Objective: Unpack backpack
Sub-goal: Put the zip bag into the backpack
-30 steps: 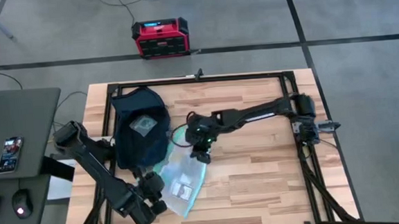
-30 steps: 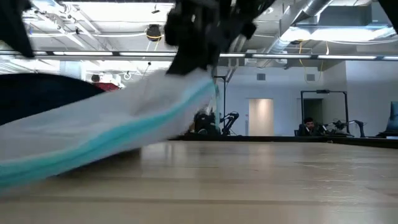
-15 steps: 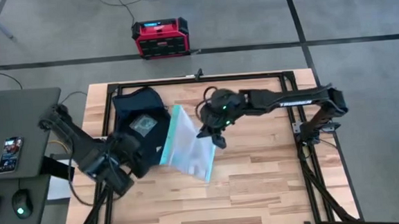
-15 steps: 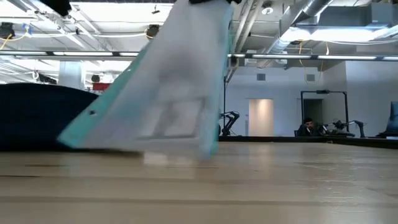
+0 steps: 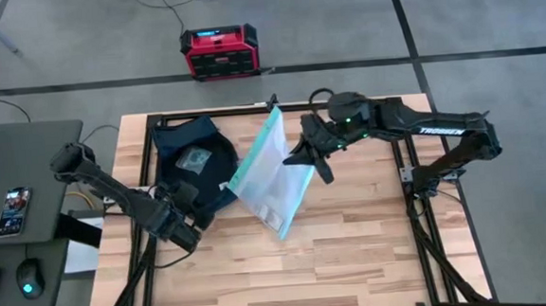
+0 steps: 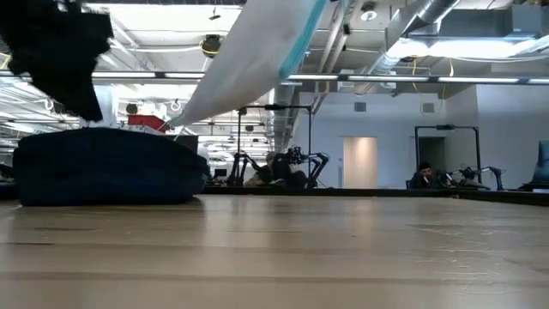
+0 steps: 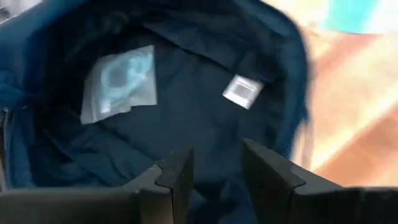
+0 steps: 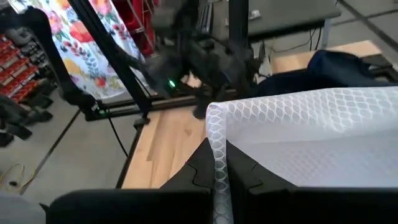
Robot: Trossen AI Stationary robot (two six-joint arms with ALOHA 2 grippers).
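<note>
The dark navy backpack (image 5: pixel 193 163) lies flat on the table's far left, also in the low view (image 6: pixel 107 167). A pale clear packet (image 7: pixel 118 81) and a small pale logo (image 7: pixel 242 92) show on it. My left gripper (image 5: pixel 195 200) hovers over the backpack's near edge, its fingers (image 7: pixel 180 177) a little apart, with nothing between them. My right gripper (image 5: pixel 313 155) is shut on a white mesh pouch with a teal edge (image 5: pixel 269 172), held up in the air right of the backpack. My right gripper pinches the pouch's edge (image 8: pixel 216 140) between its two fingers, coming at it from the table's right side. The pouch hangs slanted below and left of the fingers, clear of the table (image 6: pixel 257 51).
Bare wooden table top (image 5: pixel 354 243) stretches to the right and near side. A red-black box (image 5: pixel 219 50) stands on the floor beyond the far edge. A desk at the left carries a phone (image 5: pixel 13 209) and a mouse (image 5: pixel 29 280).
My right gripper has risen and gone toward the table's far right with the pouch. The pouch lay on the table beside the backpack, then tipped up on its lower edge, and now hangs clear. My left gripper has moved from the near edge toward the backpack.
</note>
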